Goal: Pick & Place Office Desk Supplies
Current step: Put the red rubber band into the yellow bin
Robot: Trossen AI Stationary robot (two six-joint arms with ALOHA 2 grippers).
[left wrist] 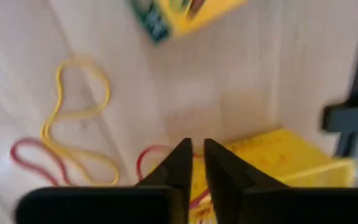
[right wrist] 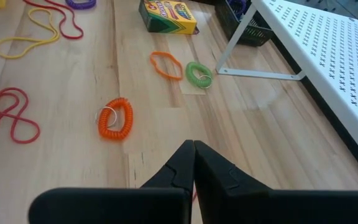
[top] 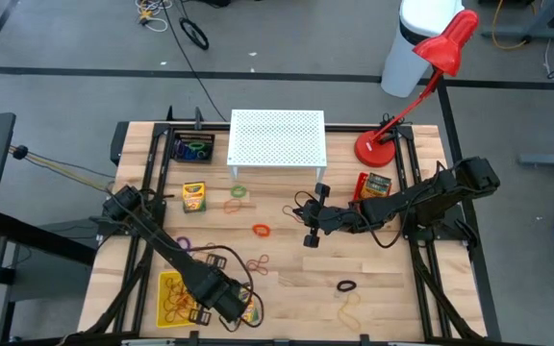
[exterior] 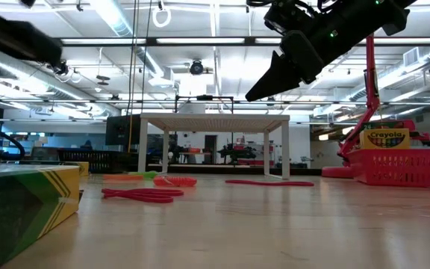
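My left gripper [top: 227, 306] points straight down near the table's front edge, beside a flat yellow tray [top: 173, 288] that holds rubber bands; it is slightly open above a thin red rubber band [left wrist: 143, 163]. A crayon box [left wrist: 173, 12] and a yellow rubber band [left wrist: 79, 112] lie close by on the wood. My right gripper [top: 310, 234] hangs shut and empty over the table's middle, slanting down. Below it lie an orange coil loop [right wrist: 115, 118], a green coil loop [right wrist: 199, 74] and an orange band [right wrist: 165, 64]. My left gripper has its two fingertips slightly apart above the red rubber band, coming from above and pointing down. One arc of the band [left wrist: 148, 155] comes out beside the fingers, and a short red stretch [left wrist: 199, 198] shows in the gap. Whether the rest lies on the table I cannot tell.
A white perforated stand [top: 277, 137] is at the far middle, a red desk lamp [top: 392, 144] beside it. A black basket [top: 193, 149] is far left, a red basket [top: 373, 185] with a crayon box on the right. Another crayon box [top: 193, 196], red bands [top: 256, 264], a black loop [top: 346, 285] lie loose.
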